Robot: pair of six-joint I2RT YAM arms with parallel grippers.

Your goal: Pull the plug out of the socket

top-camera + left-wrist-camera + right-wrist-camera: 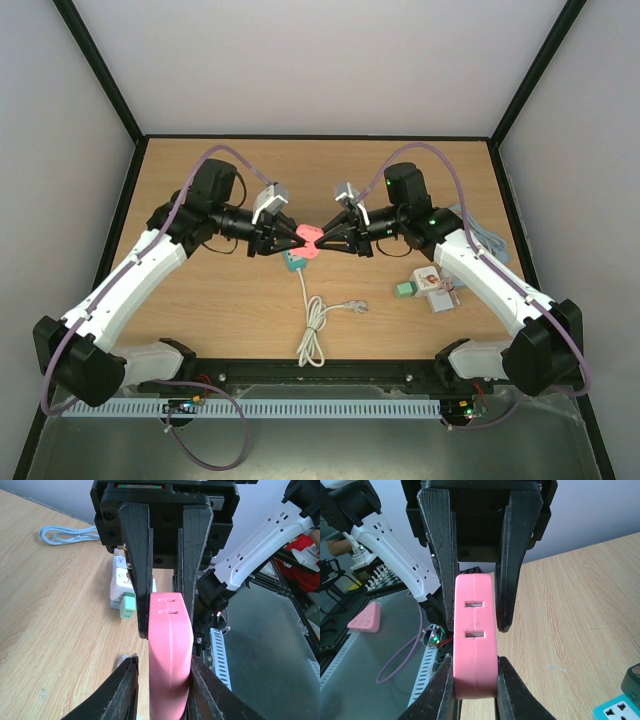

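Observation:
A pink plug-and-socket piece (310, 238) hangs above the table's middle, held from both sides. My left gripper (297, 234) is shut on its left end; in the left wrist view the pink body (170, 650) runs from my left gripper (162, 667) to the right gripper's fingers (137, 570) beyond. A thin gap shows beside my left finger. My right gripper (322, 241) is shut on the right end. In the right wrist view the right gripper (474, 675) clamps the pink body (475, 645), which has two slots. I see no gap between the two pink halves.
A teal power strip (293, 262) with a coiled white cable (315, 325) lies just under the grippers; its corner shows in the right wrist view (617, 710). White and green adapters (430, 287) sit at the right. A pale blue cable (485, 235) lies by the right wall.

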